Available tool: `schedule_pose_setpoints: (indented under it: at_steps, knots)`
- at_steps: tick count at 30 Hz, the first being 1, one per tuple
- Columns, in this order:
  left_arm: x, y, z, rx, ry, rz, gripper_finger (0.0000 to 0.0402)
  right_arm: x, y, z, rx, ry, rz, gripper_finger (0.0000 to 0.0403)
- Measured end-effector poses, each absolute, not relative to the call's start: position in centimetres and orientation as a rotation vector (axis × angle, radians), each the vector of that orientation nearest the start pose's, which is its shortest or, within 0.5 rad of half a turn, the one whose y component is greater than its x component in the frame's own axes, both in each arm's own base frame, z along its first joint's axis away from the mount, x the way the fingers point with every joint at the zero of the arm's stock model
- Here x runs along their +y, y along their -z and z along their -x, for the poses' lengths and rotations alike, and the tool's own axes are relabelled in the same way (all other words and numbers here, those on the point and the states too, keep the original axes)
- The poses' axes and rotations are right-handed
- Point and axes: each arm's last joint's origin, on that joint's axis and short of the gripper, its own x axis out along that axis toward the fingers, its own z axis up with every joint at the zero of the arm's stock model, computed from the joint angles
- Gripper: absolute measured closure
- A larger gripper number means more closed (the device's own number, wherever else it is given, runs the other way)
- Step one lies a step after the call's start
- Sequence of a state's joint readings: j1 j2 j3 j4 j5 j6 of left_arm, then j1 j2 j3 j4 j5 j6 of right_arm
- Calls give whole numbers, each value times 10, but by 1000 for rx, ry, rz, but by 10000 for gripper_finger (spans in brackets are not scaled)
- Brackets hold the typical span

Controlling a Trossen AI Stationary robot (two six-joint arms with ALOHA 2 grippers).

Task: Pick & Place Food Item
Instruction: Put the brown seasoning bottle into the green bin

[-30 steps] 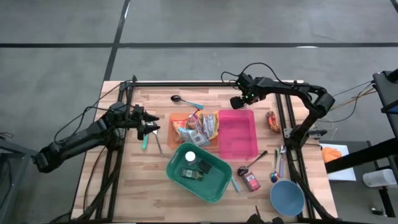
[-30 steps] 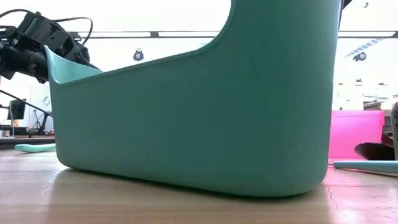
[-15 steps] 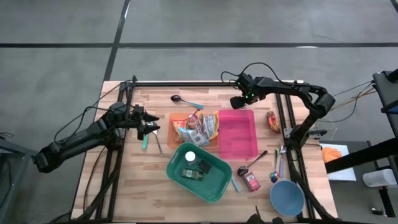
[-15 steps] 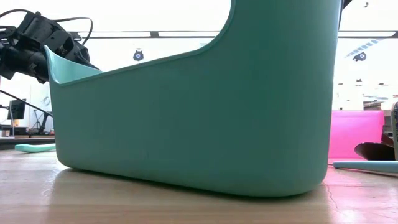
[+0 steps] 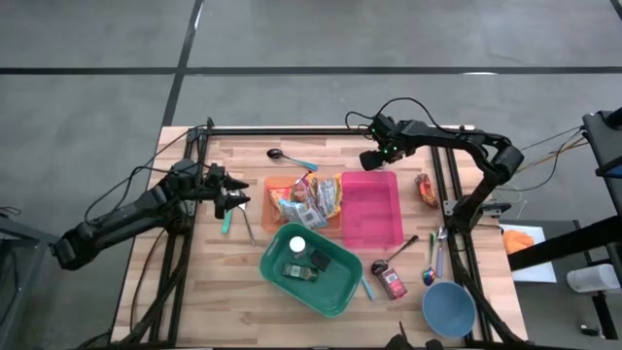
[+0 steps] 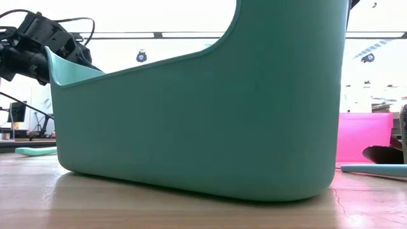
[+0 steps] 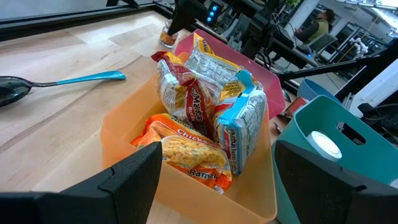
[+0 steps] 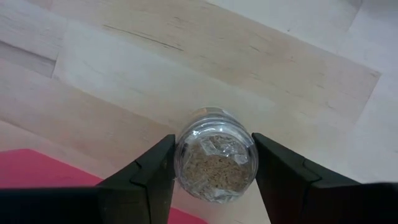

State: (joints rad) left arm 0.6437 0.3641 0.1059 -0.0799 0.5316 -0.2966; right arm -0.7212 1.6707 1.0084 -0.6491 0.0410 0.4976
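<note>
Progress is sitting at the grasp stage: the right gripper point(image 8: 212, 163) is hanging over the far edge of the pink tray point(image 5: 371, 209), its fingers bracketing a small clear jar of brown granules point(image 8: 215, 163) that is standing upright on the wooden table point(image 5: 243, 292) just beside that tray. In the right wrist view the fingers are lying against both sides of the jar, so the pinch looks made or nearly made, but the jar is not yet looking lifted. Judging from this, lifting, carrying and setting down are all still remaining. Over on the other side, the left gripper point(image 5: 233, 197) is waiting with its fingers spread wide and holding nothing, near the orange bin point(image 7: 186, 186) of noodle packets point(image 7: 186, 93). Nearer the front, the teal bin point(image 5: 309, 269) is already containing a few items.
</note>
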Motion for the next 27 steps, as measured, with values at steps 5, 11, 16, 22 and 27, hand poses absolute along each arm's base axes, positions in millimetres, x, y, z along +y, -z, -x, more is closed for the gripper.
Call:
schedule_pose_setpoints:
  at_steps: [5,11,16,22,27]
  knots:
    - [56,-162,-99,264,-152,482,86,-200,-169,-225,1095,965,-855,220]
    - [56,-162,-99,264,-153,482,86,-200,-170,-225,1096,958,-856,220]
    - [56,-162,-99,264,-153,482,86,-197,-177,-223,1078,945,-861,219]
    - [56,-162,-99,264,-153,482,87,-192,-199,-218,1005,943,-841,219]
    - [56,-162,-99,264,-152,482,87,-185,-223,-210,922,935,-822,219]
